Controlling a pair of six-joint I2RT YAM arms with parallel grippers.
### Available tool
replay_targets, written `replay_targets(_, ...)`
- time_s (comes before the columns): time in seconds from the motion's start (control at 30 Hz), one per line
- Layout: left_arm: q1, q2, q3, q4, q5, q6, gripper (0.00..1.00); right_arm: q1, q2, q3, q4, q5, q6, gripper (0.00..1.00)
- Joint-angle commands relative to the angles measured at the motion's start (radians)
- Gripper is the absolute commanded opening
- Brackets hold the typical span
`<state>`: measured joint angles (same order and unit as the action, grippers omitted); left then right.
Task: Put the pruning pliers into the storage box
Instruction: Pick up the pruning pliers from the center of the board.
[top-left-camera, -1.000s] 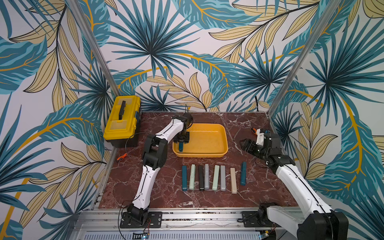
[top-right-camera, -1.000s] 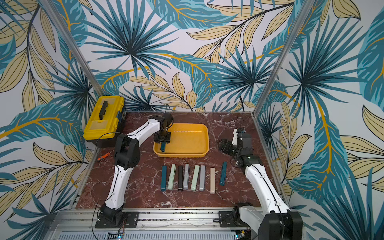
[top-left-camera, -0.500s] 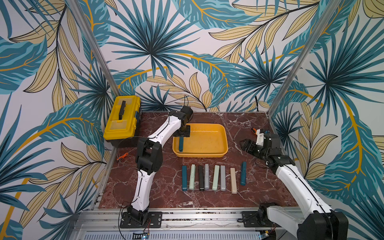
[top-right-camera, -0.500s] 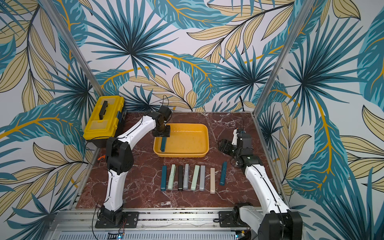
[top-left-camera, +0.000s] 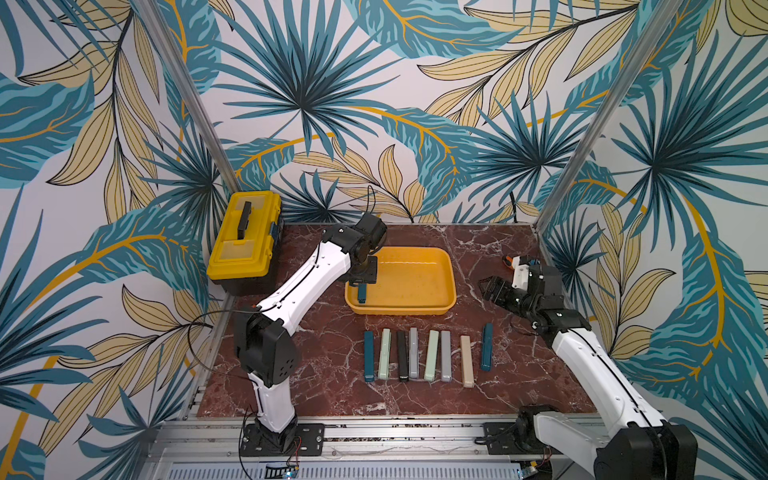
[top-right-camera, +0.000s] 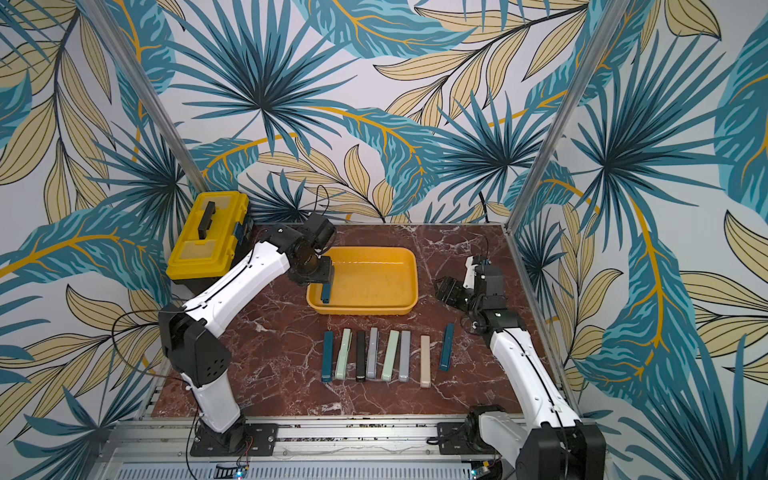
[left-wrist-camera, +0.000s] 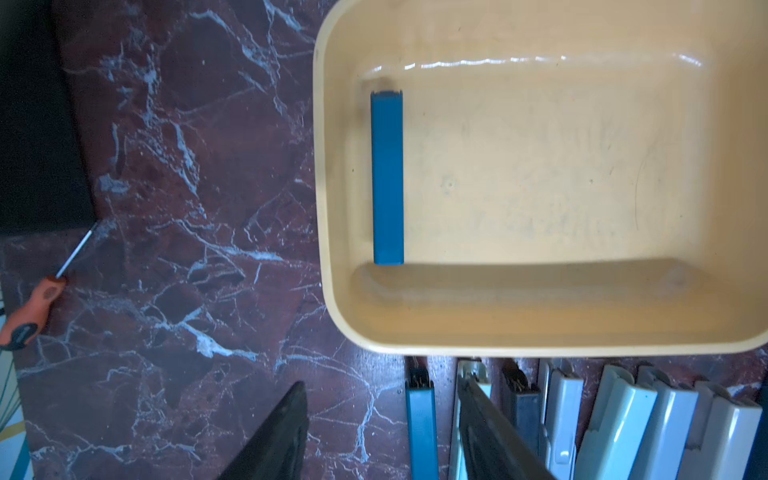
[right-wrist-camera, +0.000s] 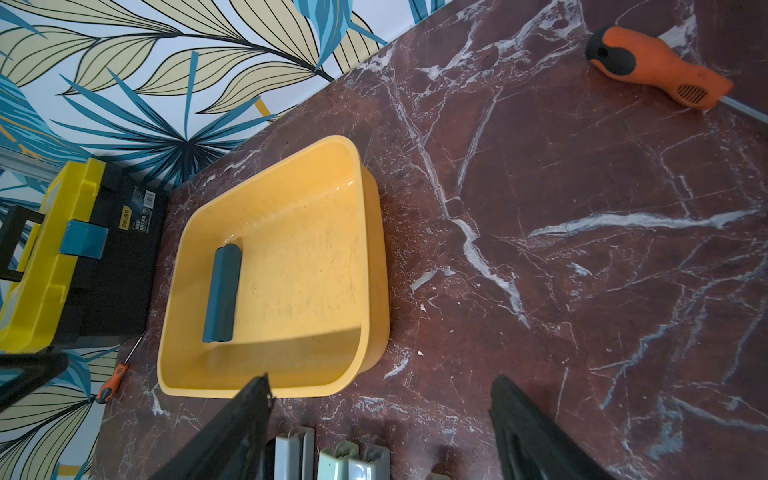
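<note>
The storage box (top-left-camera: 401, 309), toward the table's far edge, is holding one dark teal piece (left-wrist-camera: 387, 178) lying flat along its wall nearest the shut yellow toolbox (top-left-camera: 245, 245). Eight more pruning pliers (top-left-camera: 432, 355) are lying in a row before it. The left gripper (left-wrist-camera: 380, 382), spread and empty, is hovering above the box, having risen off the piece since a second ago; the right gripper (right-wrist-camera: 380, 380) is gaping empty, unmoved.

The red-brown marble table (top-left-camera: 332, 390) carries the yellow-orange storage box (top-left-camera: 401, 311) at mid-back and a yellow toolbox (top-left-camera: 245, 245) in the back left corner. Eight pruning pliers (top-left-camera: 432, 355) lie side by side in front of the box. An orange-handled screwdriver (left-wrist-camera: 25, 316) lies near the toolbox, and a second screwdriver (right-wrist-camera: 660, 70) near the right edge.
</note>
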<state>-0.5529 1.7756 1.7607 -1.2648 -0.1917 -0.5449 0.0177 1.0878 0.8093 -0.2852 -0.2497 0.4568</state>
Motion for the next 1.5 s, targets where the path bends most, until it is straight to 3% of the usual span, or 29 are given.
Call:
replay_targets(0.0, -0.032, -0.080, -0.126, -0.004, -0.011, -0.082, 0.59, 0.005, 0.011, 0.017, 0.005, -0.023, 0.003, 0.84)
replay_targets(0.3, -0.126, -0.254, -0.460, 0.103, 0.049, -0.264, 0.59, 0.017, 0.002, 0.019, 0.002, -0.011, 0.000, 0.84)
replay_targets(0.5, -0.195, -0.258, -0.615, 0.241, 0.099, -0.353, 0.59, 0.038, 0.002, 0.014, -0.005, -0.002, -0.003, 0.84)
replay_targets(0.77, -0.238, -0.170, -0.641, 0.340, 0.120, -0.392, 0.59, 0.044, -0.001, 0.015, -0.020, 0.004, -0.012, 0.84)
replay_targets(1.47, -0.239, -0.050, -0.704, 0.445, 0.126, -0.387, 0.56, 0.047, 0.004, 0.002, -0.032, 0.015, -0.020, 0.84)
